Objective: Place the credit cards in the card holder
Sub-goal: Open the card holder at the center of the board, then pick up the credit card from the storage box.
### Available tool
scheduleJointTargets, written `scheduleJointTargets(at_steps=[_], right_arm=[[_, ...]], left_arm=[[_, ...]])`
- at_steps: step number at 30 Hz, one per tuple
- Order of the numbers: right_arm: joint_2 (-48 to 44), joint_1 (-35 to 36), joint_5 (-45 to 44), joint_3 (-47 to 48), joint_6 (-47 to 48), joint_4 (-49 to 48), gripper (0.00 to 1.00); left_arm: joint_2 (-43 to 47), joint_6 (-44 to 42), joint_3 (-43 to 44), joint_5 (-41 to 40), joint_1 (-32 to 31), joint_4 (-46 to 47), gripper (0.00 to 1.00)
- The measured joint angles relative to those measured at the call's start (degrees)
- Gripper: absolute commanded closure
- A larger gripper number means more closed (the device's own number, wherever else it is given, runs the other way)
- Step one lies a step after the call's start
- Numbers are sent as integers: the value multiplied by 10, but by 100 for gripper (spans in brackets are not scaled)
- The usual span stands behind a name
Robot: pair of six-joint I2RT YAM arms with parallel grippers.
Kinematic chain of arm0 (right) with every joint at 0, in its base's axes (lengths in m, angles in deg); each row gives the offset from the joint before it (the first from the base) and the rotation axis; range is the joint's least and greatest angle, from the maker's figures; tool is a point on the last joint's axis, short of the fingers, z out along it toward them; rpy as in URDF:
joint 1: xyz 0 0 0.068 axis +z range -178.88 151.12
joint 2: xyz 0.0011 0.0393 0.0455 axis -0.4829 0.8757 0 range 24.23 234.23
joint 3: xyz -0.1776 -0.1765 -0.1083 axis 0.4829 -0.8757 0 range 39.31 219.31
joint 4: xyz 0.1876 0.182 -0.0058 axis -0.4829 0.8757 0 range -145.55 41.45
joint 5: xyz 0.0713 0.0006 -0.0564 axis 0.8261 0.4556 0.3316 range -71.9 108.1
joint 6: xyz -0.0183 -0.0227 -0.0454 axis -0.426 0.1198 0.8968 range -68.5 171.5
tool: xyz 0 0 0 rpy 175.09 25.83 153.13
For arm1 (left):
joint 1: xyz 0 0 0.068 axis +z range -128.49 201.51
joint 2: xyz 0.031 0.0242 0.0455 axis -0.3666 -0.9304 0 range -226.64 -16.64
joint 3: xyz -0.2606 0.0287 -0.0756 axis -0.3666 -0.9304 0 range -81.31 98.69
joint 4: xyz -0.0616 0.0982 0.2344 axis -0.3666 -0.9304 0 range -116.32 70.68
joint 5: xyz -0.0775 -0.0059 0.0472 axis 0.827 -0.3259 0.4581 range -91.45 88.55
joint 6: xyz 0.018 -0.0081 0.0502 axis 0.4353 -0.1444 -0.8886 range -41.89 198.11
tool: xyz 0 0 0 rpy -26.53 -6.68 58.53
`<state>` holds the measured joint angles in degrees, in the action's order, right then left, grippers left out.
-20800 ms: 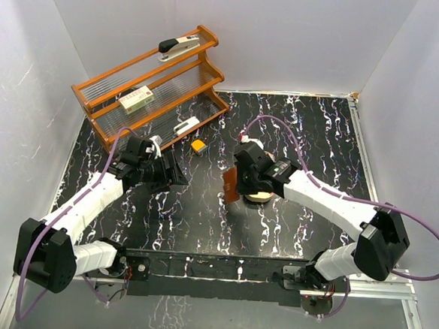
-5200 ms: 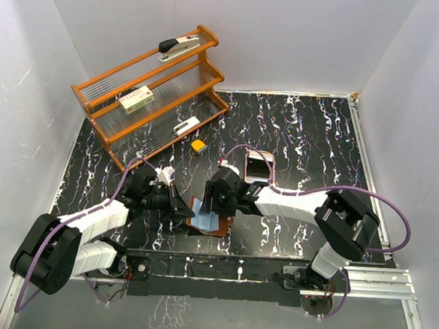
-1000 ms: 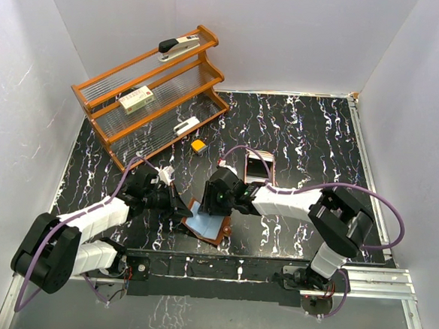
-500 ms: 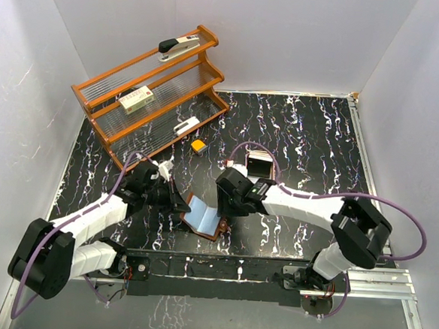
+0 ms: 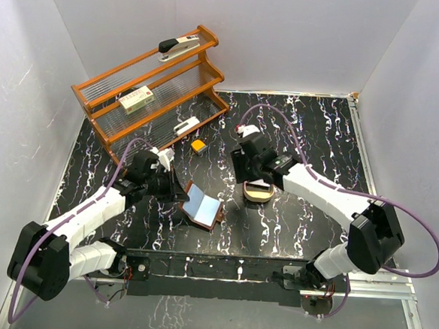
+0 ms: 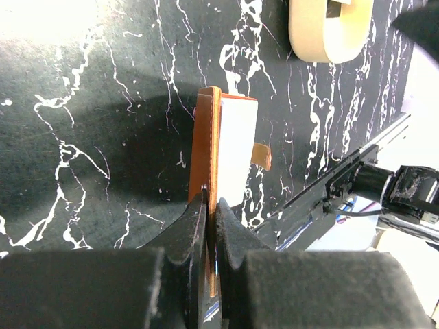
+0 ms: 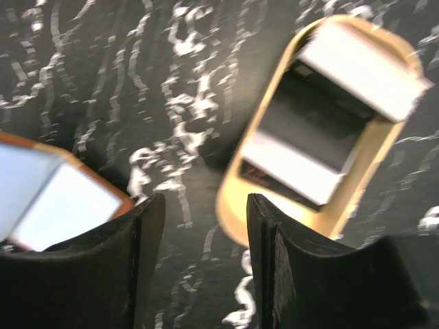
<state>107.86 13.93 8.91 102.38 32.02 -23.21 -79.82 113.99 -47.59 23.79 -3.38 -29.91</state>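
Left jaws: pinching tight on the near edge of the card holder (image 6: 204, 137), holding it tilted up from the desk (image 6: 82, 137); whether it is touching the desk cannot be told.
Right jaws: standing wide apart, gripping nothing, hovering above the desk between holder and wooden tray (image 7: 230, 205).
Card holder: sitting open toward the front middle of the desk, its tab (image 6: 260, 155) sticking sideways.
Credit cards: none is in the holder yet; two are sitting in the tray, near the holder but apart.
Beyond: a yellow-orange block (image 5: 199, 145) is lying before the wooden rack (image 5: 145, 91).
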Motion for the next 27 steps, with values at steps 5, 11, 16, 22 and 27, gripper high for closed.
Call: scheduleJointTargets(at_steps=[5, 11, 16, 22, 27], right_arm=[[16, -49, -13, 34, 124, 7, 48], [61, -73, -41, 52, 250, 4, 41], [110, -97, -68, 61, 332, -9, 40], [143, -133, -75, 67, 426, -42, 40], [149, -136, -69, 67, 484, -74, 41]], left_arm=[[0, 18, -36, 28, 0, 31, 100], [0, 29, -65, 44, 0, 47, 100], [1, 35, -70, 51, 0, 61, 100], [3, 38, -75, 57, 0, 73, 100], [3, 38, -75, 57, 0, 75, 100]])
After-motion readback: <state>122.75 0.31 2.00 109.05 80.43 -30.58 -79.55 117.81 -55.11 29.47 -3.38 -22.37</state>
